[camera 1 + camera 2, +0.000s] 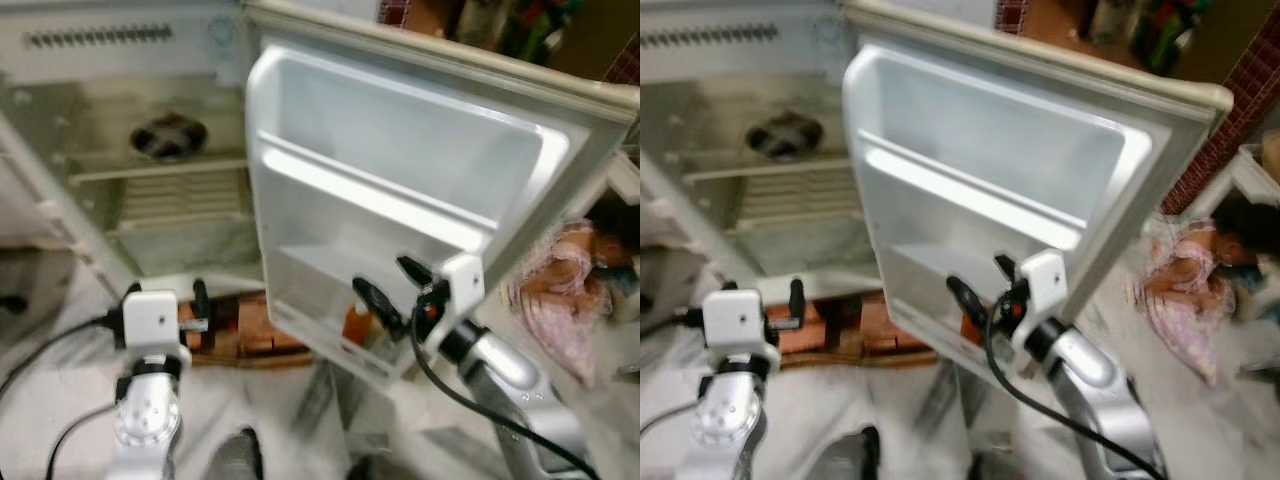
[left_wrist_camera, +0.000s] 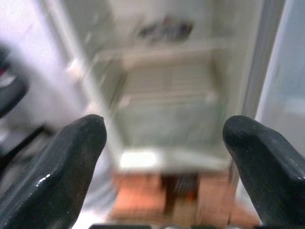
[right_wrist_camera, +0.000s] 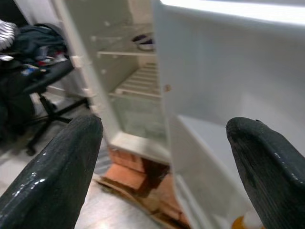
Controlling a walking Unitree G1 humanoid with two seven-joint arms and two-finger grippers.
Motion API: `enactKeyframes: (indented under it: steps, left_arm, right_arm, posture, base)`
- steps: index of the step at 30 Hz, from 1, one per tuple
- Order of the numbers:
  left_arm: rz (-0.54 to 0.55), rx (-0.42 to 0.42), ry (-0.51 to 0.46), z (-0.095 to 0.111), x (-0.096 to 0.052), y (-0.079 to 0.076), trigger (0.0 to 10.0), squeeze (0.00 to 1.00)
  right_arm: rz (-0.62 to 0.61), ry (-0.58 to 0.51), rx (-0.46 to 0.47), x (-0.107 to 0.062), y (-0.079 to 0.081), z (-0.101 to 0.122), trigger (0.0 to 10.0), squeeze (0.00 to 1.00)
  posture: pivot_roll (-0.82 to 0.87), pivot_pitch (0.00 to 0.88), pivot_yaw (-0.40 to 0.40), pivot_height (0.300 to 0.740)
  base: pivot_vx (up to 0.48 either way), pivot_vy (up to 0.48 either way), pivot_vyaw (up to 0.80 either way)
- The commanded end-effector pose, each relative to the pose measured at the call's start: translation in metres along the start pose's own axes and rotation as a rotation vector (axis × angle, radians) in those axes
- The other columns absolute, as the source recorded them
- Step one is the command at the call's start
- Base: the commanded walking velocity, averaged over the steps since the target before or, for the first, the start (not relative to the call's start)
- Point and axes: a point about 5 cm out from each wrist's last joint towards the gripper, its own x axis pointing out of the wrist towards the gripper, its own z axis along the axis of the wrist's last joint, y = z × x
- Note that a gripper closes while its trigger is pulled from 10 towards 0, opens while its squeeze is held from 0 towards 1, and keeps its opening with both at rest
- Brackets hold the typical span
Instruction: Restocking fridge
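The white fridge stands open, its door (image 1: 400,170) swung out towards me with moulded shelves on its inside. A small orange bottle (image 1: 357,322) sits in the lowest door shelf (image 1: 320,265). My right gripper (image 1: 382,275) is open just in front of that shelf, right by the bottle, with nothing between its fingers. In the right wrist view the bottle's orange top (image 3: 244,222) peeks in beside one finger (image 3: 267,167). My left gripper (image 2: 164,129) is open and holds nothing, low at the left and facing the fridge interior (image 1: 170,195).
Inside, a dark round dish (image 1: 168,135) rests on the upper shelf above wire racks. The fridge stands on red bricks (image 1: 255,330). A person (image 1: 575,280) is low on the floor at the right. A black office chair (image 3: 43,81) stands left of the fridge.
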Motion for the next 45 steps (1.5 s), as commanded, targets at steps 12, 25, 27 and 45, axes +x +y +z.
enactKeyframes:
  steps: [12, 25, 27, 45]
  left_arm:
    - [-0.028, 0.015, -0.049, 0.008, 0.005, -0.002, 10.0, 0.00]
    - [-0.028, 0.049, -0.060, 0.011, 0.013, 0.003, 10.0, 0.00]
    - [-0.033, 0.057, -0.076, 0.014, 0.015, 0.002, 10.0, 0.00]
    - [-0.049, 0.055, -0.077, 0.014, 0.015, -0.003, 10.0, 0.00]
  right_arm:
    - [-0.108, -0.067, -0.041, 0.006, -0.009, 0.005, 10.0, 0.00]
    - [-0.242, -0.082, -0.081, 0.021, -0.016, 0.005, 10.0, 0.00]
    - [-0.233, -0.096, -0.101, 0.024, -0.018, 0.008, 10.0, 0.00]
    - [-0.250, -0.110, -0.106, 0.030, -0.020, 0.006, 10.0, 0.00]
  posture:
    - [0.01, 0.129, -0.016, 0.740]
    - [0.02, 0.137, -0.012, 0.740]
    - [0.02, 0.149, -0.012, 0.740]
    - [0.01, 0.145, -0.006, 0.740]
  base:
    - [-0.112, 0.000, 0.00]
    - [0.065, 0.000, 0.00]
    - [0.300, -0.371, 0.00]
    - [0.297, -0.354, 0.00]
